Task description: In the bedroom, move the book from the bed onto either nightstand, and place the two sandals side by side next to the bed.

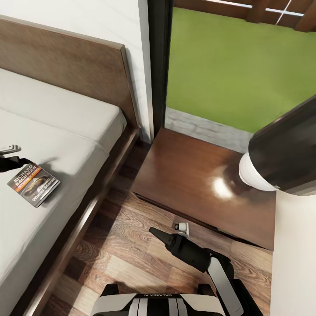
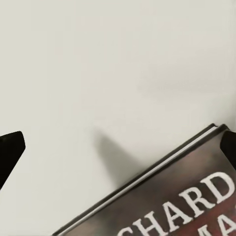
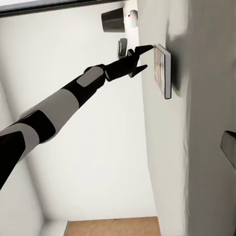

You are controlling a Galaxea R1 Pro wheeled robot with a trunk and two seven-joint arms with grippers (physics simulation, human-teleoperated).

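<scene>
Reaching in over the bed [image 1: 66, 131] at the far left with the left tool [image 1: 10, 157], released and gripping nothing. Spreading its fingers [image 2: 11, 147] wide in the left wrist view, one dark tip hanging over bare light-grey mattress, the other sitting right at a corner of the book [image 2: 187, 196]. Showing the same in the right wrist view: a long grey-and-black arm stretching out to the book [image 3: 163, 71], with the left tool [image 3: 142, 58] gaping just beside its edge.

Lying flat on the mattress just right of that tool, the book [image 1: 34, 184] facing cover up, its white lettering and orange band showing, well in from the bed's right side rail. Running behind the mattress on the far side, a brown wooden headboard [image 1: 74, 66].

Standing right of the bed, across a strip of wood-plank floor [image 1: 123, 245], the nightstand [image 1: 206, 184], its glossy reddish-brown top catching a bright glare. Resting on the floor against the nightstand's near edge, a small white gadget [image 1: 181, 227]. Showing beyond the nightstand, a black-framed window [image 1: 159, 66] and green lawn [image 1: 237, 66].

Hanging low over the floor near the gadget, the right tool [image 1: 159, 235], pointing toward the bed; cannot tell whether clenched or released. Crossing the right edge above the nightstand, a thick black-and-white lamp.
</scene>
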